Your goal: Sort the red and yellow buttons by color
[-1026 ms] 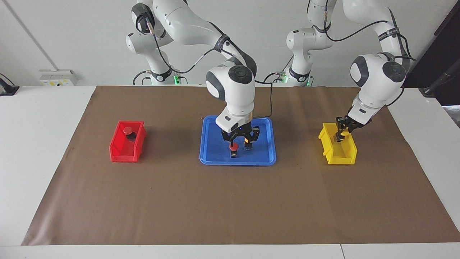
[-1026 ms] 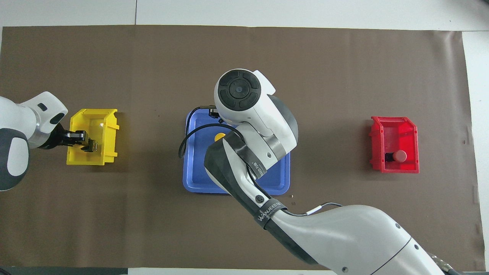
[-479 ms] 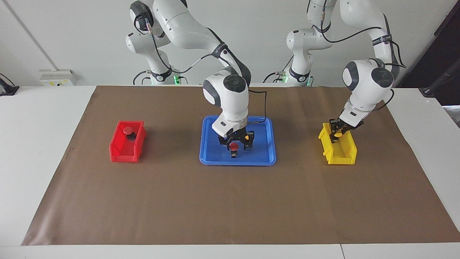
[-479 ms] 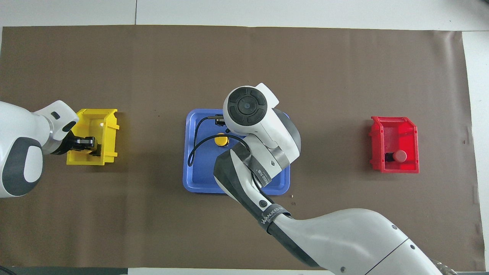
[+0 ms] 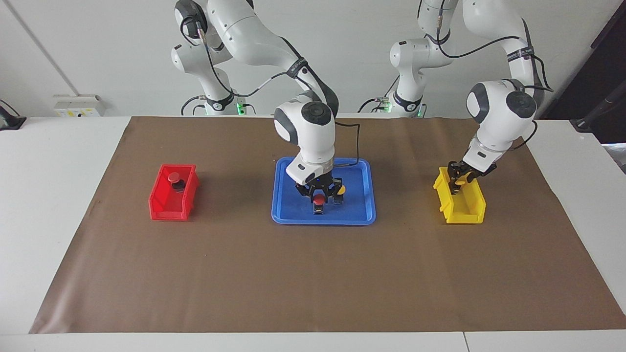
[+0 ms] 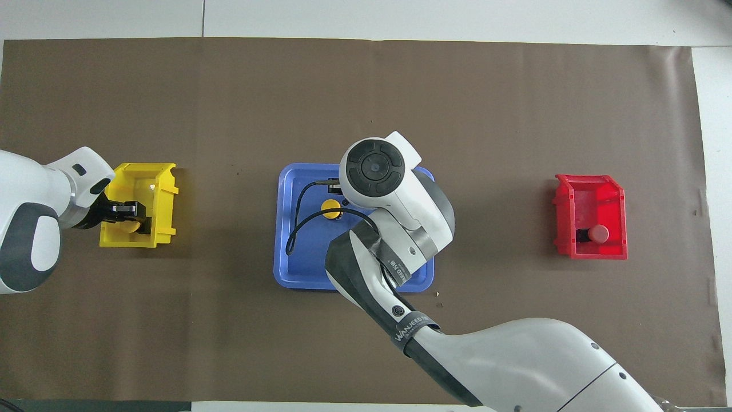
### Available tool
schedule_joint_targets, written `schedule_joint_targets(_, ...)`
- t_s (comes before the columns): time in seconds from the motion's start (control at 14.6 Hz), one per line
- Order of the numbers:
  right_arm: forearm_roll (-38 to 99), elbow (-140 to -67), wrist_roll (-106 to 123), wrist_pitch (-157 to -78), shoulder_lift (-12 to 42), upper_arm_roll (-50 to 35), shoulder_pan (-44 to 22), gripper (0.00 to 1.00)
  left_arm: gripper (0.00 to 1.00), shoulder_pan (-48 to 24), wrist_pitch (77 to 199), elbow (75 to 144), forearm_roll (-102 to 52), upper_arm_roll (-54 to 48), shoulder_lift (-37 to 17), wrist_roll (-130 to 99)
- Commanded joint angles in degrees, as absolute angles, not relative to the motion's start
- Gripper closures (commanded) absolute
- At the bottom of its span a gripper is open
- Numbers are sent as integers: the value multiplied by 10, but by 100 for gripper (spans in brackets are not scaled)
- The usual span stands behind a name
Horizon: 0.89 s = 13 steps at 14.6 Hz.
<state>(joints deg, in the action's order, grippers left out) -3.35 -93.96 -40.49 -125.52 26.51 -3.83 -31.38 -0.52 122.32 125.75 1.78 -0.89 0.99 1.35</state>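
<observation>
My right gripper (image 5: 319, 191) is down in the blue tray (image 5: 293, 215), open, with its fingers on either side of a red button (image 5: 318, 198). A yellow button (image 5: 340, 189) stands beside it in the tray and also shows in the overhead view (image 6: 330, 208). My left gripper (image 5: 459, 182) is low inside the yellow bin (image 5: 464, 213) with a yellow button (image 6: 132, 226) at its tips. Another red button (image 5: 173, 177) lies in the red bin (image 5: 166, 209). In the overhead view my right arm hides the tray's red button.
The bins and the tray stand in a row on a brown mat (image 5: 313, 278): the red bin toward the right arm's end, the yellow bin toward the left arm's end. A black cable (image 6: 297, 229) loops over the tray from my right wrist.
My right gripper has come down around the red button and its wrist has drawn nearer to the robots. My left gripper has sunk lower into the yellow bin with the yellow button.
</observation>
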Motion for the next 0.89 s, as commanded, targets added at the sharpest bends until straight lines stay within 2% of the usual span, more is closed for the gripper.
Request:
schedule_joint_targets(0.0,-34,-855,-341,-1133,249,-43,-270,87,0,-8,1122,1160,30,-11,10,18)
schedule_joint_targets(0.14,-17,-842,-231,-1060,193,-44,-198,87,0,-9,1036,1067,53,-15,15,61)
schedule_joint_targets(0.27,20,-909,-92,-1003,118,-43,-89,87,0,-17,912,921,53,-23,-3,97)
schedule_joint_targets(0.41,32,-953,20,-1008,96,-42,-12,86,0,-24,858,842,41,-24,-31,92)
schedule_joint_targets(0.48,31,-978,51,-1024,90,-41,9,86,0,-44,875,845,32,-23,-33,82)
schedule_joint_targets(0.62,30,-1034,122,-1081,72,-41,51,86,0,-93,973,933,28,-25,-17,-22)
schedule_joint_targets(0.68,30,-1080,160,-1130,56,-40,74,86,0,-141,1029,978,28,-24,-17,-76)
schedule_joint_targets(0.82,30,-1145,181,-1193,35,-40,83,86,0,-198,1107,1026,28,-25,-41,-165)
